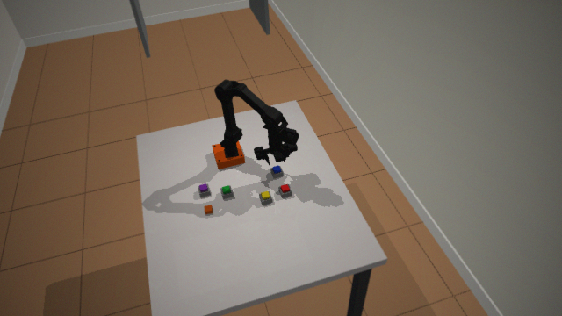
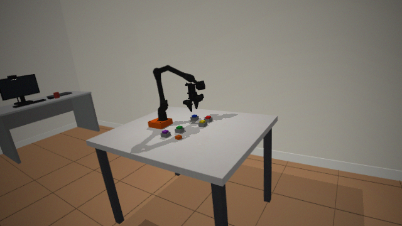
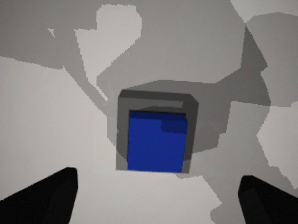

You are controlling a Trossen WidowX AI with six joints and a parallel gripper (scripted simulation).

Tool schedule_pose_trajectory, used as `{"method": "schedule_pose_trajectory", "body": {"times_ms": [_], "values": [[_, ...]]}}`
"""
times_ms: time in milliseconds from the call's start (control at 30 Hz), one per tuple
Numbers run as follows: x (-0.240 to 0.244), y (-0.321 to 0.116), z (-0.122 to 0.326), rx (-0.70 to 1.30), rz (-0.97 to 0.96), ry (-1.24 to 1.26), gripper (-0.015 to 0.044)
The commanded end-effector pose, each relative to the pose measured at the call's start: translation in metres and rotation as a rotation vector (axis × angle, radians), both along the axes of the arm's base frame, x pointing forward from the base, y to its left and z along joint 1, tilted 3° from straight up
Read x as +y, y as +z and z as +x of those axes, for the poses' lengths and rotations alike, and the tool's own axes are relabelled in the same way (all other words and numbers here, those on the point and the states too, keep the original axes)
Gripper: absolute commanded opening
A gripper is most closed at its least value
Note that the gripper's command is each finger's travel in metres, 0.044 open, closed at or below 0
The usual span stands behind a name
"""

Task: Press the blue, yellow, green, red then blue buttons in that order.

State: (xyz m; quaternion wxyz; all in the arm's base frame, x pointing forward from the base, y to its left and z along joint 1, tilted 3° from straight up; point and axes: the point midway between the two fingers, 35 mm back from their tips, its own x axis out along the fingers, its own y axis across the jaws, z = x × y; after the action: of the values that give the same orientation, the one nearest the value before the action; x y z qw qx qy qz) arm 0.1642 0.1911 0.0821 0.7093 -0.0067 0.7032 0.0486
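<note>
The blue button (image 1: 277, 169) (image 2: 195, 116) (image 3: 157, 144) sits on its grey base, raised. My gripper (image 1: 275, 161) (image 2: 193, 110) (image 3: 160, 183) is open and empty, pointing down above the blue button; in the wrist view the button lies between the two fingers and a little ahead of them. The red button (image 1: 285, 189) (image 2: 208, 117) and the yellow button (image 1: 265, 196) (image 2: 203, 121) stand close together, nearer the table's front than the blue one. The green button (image 1: 226, 190) (image 2: 179, 127) stands further left.
A purple button (image 1: 204, 188) (image 2: 165, 132) stands left of the green one. A small orange block (image 1: 208, 210) (image 2: 178, 137) lies in front of them. The orange arm base (image 1: 230, 161) (image 2: 160, 123) stands on the white table (image 1: 263, 263) (image 2: 195, 157). The arm's shadow crosses the buttons.
</note>
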Motion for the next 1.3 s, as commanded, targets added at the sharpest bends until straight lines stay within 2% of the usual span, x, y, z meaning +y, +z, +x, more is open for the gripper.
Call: {"method": "schedule_pose_trajectory", "body": {"times_ms": [0, 200, 1267], "values": [[0.000, -0.014, -0.002, 0.005, 0.002, -0.001, 0.0164], [0.000, -0.014, -0.002, 0.005, 0.002, -0.001, 0.0020], [0.002, -0.049, -0.002, 0.005, 0.001, -0.001, 0.0020]]}}
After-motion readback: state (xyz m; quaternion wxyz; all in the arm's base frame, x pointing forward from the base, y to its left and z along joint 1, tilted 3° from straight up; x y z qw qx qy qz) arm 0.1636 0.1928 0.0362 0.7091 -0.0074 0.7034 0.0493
